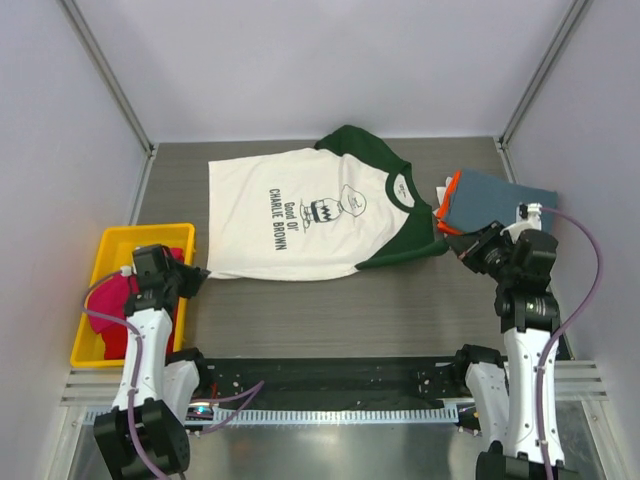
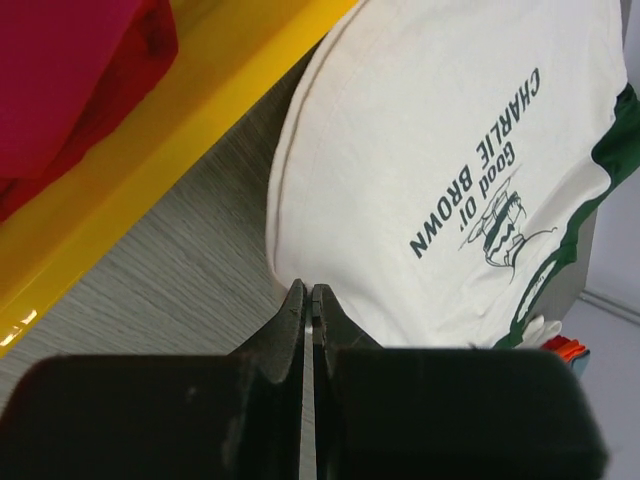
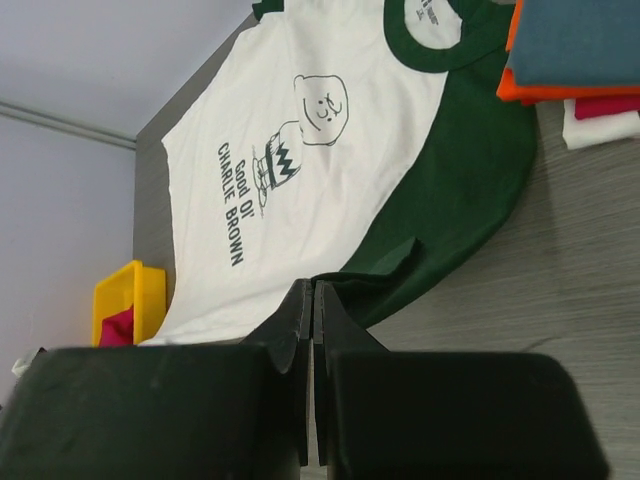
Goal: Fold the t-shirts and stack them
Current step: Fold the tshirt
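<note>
A cream-white t-shirt (image 1: 300, 215) with dark green sleeves and collar and a black chest print is spread out with its near edge held up off the grey table. It also shows in the left wrist view (image 2: 430, 150) and the right wrist view (image 3: 290, 170). A folded stack with a slate-blue shirt (image 1: 495, 200) over an orange one (image 1: 450, 200) sits to its right. A red shirt (image 1: 115, 300) lies in the yellow bin. My left gripper (image 1: 197, 273) is shut on the shirt's near left corner. My right gripper (image 1: 467, 250) is shut on the green sleeve.
The yellow plastic bin (image 1: 105, 245) stands at the table's left edge beside my left arm. Grey walls close the table on three sides. A black rail (image 1: 330, 375) runs along the near edge between the arm bases.
</note>
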### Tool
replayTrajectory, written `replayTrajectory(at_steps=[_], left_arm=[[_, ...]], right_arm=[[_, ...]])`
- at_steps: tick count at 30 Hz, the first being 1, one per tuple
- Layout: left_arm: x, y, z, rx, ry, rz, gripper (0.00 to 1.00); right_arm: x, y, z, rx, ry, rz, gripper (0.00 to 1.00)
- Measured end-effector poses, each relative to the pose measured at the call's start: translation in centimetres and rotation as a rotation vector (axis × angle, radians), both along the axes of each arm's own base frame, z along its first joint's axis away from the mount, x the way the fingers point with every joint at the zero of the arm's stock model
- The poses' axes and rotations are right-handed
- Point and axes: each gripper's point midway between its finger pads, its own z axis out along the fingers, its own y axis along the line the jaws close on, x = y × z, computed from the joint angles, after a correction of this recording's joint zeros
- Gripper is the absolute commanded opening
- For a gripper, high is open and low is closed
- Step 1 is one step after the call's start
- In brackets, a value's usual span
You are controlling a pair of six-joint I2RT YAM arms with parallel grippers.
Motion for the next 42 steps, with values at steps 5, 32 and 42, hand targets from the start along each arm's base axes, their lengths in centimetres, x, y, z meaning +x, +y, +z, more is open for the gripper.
replayTrajectory(at_steps=[5,32,42], left_arm=[[0.4,0.3,-0.9,0.003,0.030,0.009,0.00],[7.8,2.0,0.4,0.078,0.004,-0.087,0.00],[9.3,2.0,-0.5,0.067,0.028,-0.076,0.00]], right_arm=[[2.7,-0.9,0.5,-0.005,0.026,-0.016,0.01],[17.0,-0.4,1.1,-0.048,0.128,0.094,0.01],[20.3,0.0,0.7,-0.049,0.142,0.116,0.01]])
